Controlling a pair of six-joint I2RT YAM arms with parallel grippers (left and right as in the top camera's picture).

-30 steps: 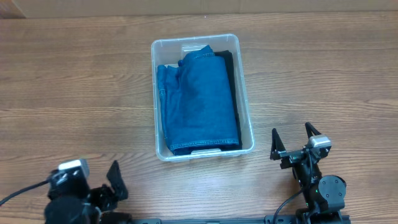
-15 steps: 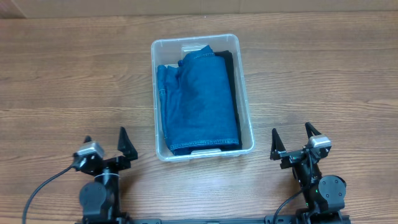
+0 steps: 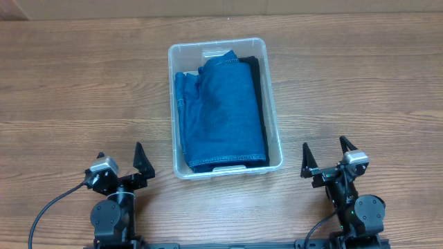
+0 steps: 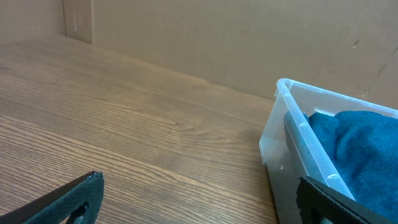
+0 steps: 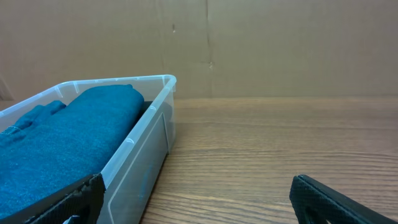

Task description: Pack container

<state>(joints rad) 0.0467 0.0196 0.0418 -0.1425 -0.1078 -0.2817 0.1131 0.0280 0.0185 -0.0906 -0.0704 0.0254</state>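
Clear, see-through rectangular plastic container point(image 3: 171, 104) with rounded corners and a rim sits near the middle of the wooden table point(image 3: 83, 83), its short end facing the arms. It is filled almost wall to wall by a folded blue denim garment point(image 3: 221, 114), with a strip of dark fabric point(image 3: 258, 76) showing along one long side.

The left gripper point(image 3: 119, 153) and the right gripper point(image 3: 323, 149) rest at the near table edge, one to each side of the bin and apart from it. Both have their fingers spread wide and hold nothing.

By the look of it, the bin is thin-walled and light. Most of the weight would be the cloth, and the walls likely flex if squeezed. The plastic is smooth, so a pinch on a bare wall could slip. The rim is the better hold, a finger inside and one outside over the lip, on the near short end or on both long sides at once. The denim is soft and limp; it should compress under a downward press but would sag and unfold if lifted by one edge. Packing looks close to done — perhaps only tucking remains.
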